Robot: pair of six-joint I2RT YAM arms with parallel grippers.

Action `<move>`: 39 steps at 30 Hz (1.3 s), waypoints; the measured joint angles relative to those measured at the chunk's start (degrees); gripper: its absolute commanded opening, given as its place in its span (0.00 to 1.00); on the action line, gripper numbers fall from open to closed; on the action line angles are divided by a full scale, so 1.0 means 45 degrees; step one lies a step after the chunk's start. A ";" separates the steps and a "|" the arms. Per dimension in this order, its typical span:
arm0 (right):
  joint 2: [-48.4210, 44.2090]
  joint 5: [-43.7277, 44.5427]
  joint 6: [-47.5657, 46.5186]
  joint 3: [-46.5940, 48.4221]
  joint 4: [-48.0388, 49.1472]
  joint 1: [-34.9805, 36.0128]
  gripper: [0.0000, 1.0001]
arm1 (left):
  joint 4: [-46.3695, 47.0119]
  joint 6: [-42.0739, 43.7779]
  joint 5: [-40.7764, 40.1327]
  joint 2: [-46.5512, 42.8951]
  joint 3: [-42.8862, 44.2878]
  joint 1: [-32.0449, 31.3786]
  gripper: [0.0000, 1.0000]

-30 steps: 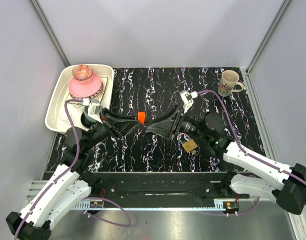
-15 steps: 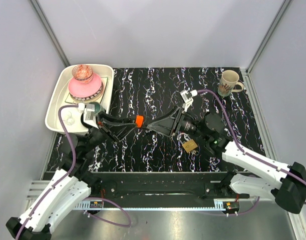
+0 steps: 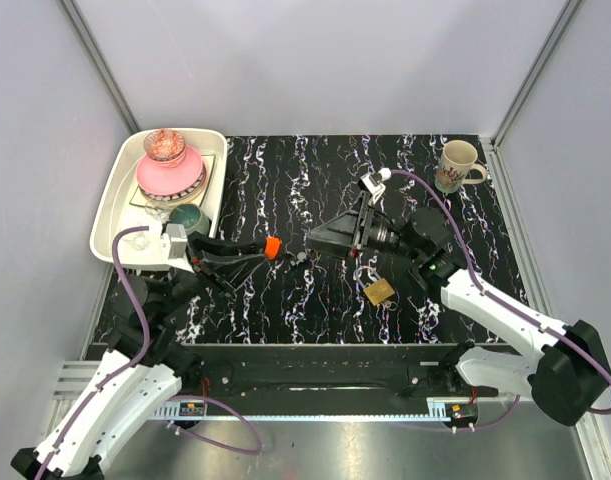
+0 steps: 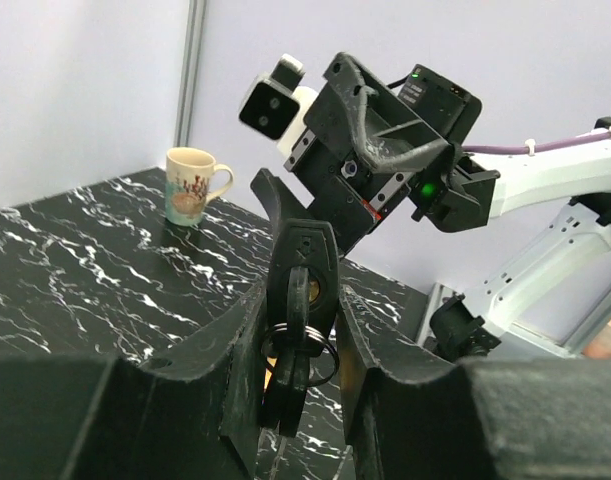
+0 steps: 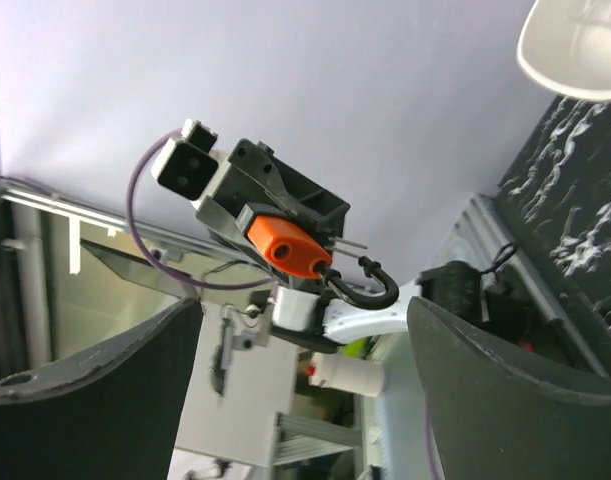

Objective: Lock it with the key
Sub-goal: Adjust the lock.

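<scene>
The key (image 3: 272, 246) has an orange head and hangs above the middle of the black marbled table. My left gripper (image 3: 263, 249) is shut on it. In the left wrist view the key (image 4: 297, 262) is a dark shape with a metal ring, pinched between my fingers (image 4: 247, 330). My right gripper (image 3: 315, 238) faces it from the right, open and apart from it. Through the right wrist view I see the orange key (image 5: 285, 245) beyond my wide-open right gripper (image 5: 300, 310). A brass padlock (image 3: 379, 291) lies on the table under the right arm.
A white tray (image 3: 113, 205) at the back left holds a pink bowl (image 3: 168, 175) and a dark green cup (image 3: 190, 217). A patterned mug (image 3: 457, 166) stands at the back right corner. Grey walls close the table on three sides.
My right gripper has opened wider and drawn back to the right. My left gripper has moved left with the key, so the gap between the two has grown.
</scene>
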 measured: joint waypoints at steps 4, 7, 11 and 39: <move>0.0782 -0.1156 0.1953 0.0204 0.0811 -0.0355 0.91 | 0.0068 0.0797 -0.0005 -0.0204 0.0015 0.0000 0.00; 0.1491 -0.1846 0.2749 0.0593 0.0631 -0.0374 0.92 | 0.0068 0.1302 0.0024 -0.0058 0.0039 0.0000 0.00; 0.1841 -0.2458 0.2973 0.1588 -0.0549 -0.0379 0.93 | 0.0058 0.2021 0.0034 0.0277 0.0126 -0.0092 0.00; 0.4906 -0.4046 0.7461 0.1914 0.2361 -0.0345 0.56 | -0.0277 0.5144 -0.0510 0.1496 0.1103 -0.1059 0.00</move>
